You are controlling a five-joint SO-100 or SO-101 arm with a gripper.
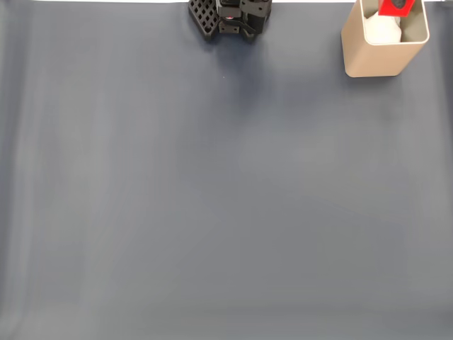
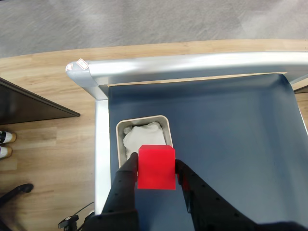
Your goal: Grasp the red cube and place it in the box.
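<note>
Wrist view, lower centre: hand [image 2: 156, 174] pinching the red cube [image 2: 156, 167], one black finger [image 2: 126, 179] on each side face. Cube hangs above the box [image 2: 143, 120], overlapping the near part of its mouth; white crumpled material [image 2: 140, 136] lies inside. Box stands on the blue-grey bench [image 2: 231, 125], close to the bench's left metal rim [image 2: 100, 144]. Beyond: wooden floor, grey carpet.

Fixed view: box [image 1: 375, 57] at upper right, cube [image 1: 396, 7] red over its mouth at the top edge; black latticed robot base [image 1: 230, 18] at top centre.
</note>
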